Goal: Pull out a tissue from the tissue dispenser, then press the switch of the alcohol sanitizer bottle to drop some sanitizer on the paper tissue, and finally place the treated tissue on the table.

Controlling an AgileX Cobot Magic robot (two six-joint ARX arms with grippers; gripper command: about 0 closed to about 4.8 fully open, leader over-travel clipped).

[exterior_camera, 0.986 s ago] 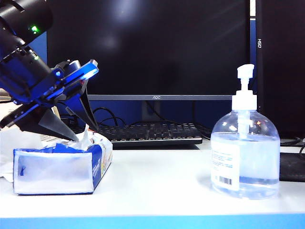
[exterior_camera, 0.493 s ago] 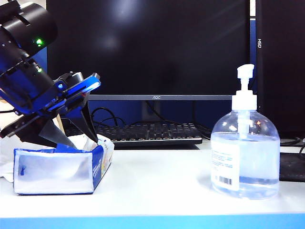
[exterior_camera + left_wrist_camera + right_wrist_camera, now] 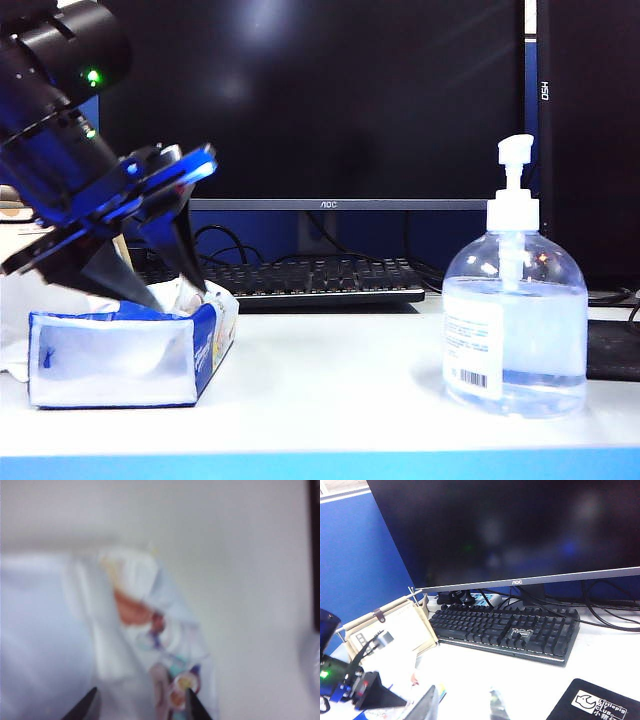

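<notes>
The blue and white tissue dispenser (image 3: 110,360) lies at the left of the table (image 3: 330,400), with a tuft of white tissue (image 3: 186,294) poking from its top. My left gripper (image 3: 165,292) points steeply down onto that top. It stands open, one black fingertip on each side of the tuft. The left wrist view is blurred and shows the left gripper (image 3: 140,709) over the dispenser (image 3: 175,677). The alcohol sanitizer bottle (image 3: 515,340) stands at the right, its white switch (image 3: 515,150) untouched. My right gripper (image 3: 461,707) is open and empty, out of the exterior view.
A black keyboard (image 3: 310,280) and a dark monitor (image 3: 320,100) stand behind the table's working area. A desk calendar (image 3: 395,630) is behind the dispenser. A black mouse pad (image 3: 612,350) lies at the far right. The blue front edge (image 3: 320,468) bounds the table.
My left gripper sank until its fingertips reached the dispenser's top, then tipped steeper. The tissue tuft stands lower than before. The bottle has not moved.
</notes>
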